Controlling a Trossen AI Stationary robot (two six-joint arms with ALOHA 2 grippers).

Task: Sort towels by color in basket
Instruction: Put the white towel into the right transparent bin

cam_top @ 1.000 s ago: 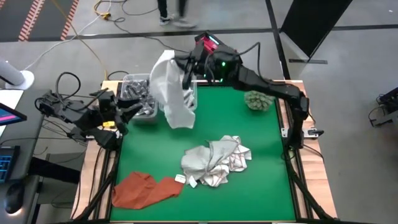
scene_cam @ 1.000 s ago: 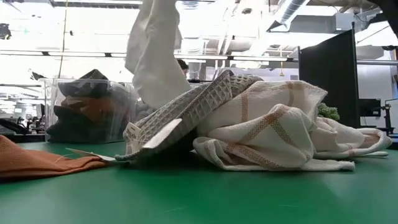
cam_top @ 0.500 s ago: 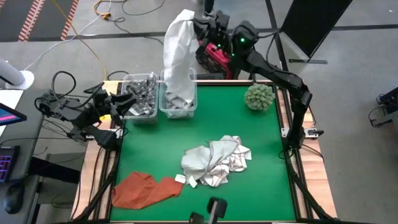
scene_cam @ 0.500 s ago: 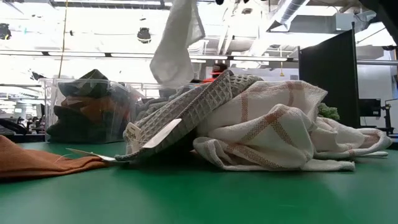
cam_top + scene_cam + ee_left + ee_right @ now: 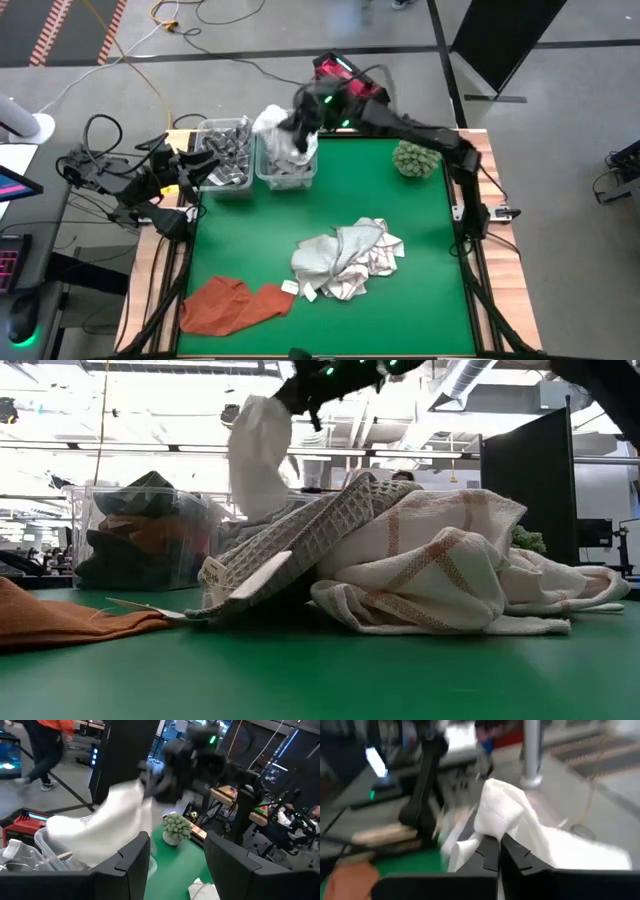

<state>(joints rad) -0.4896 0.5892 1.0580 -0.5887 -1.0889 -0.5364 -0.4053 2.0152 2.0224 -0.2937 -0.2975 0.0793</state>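
My right gripper (image 5: 292, 122) is shut on a plain white towel (image 5: 280, 140) above the right one of two clear baskets (image 5: 287, 172) at the table's far left. In the low view the towel (image 5: 258, 465) hangs below the gripper (image 5: 300, 390). My left gripper (image 5: 203, 170) waits open beside the left basket (image 5: 222, 160), its fingers (image 5: 132, 857) apart with nothing between them. A heap of grey waffle and checked towels (image 5: 345, 258) lies mid-table, and a rust-orange towel (image 5: 235, 303) lies flat at the near left. My right gripper pinches a bunched upper fold of the white towel (image 5: 495, 827) between its two shut fingers (image 5: 487, 852). They come from the table's right, slanting a little downward. The towel hangs slack below them, its lower end down in the right basket (image 5: 290, 160).
The left basket holds dark grey and orange towels (image 5: 140, 545). A round green spiky ball (image 5: 417, 158) sits at the far right of the green mat. Cables and equipment lie beyond the table's left edge.
My right gripper first rose with the white towel toward the far edge, then came down and toward the table's left over the right basket, tipping downward. The towel, which hung long and high, now sinks with its lower part into that basket.
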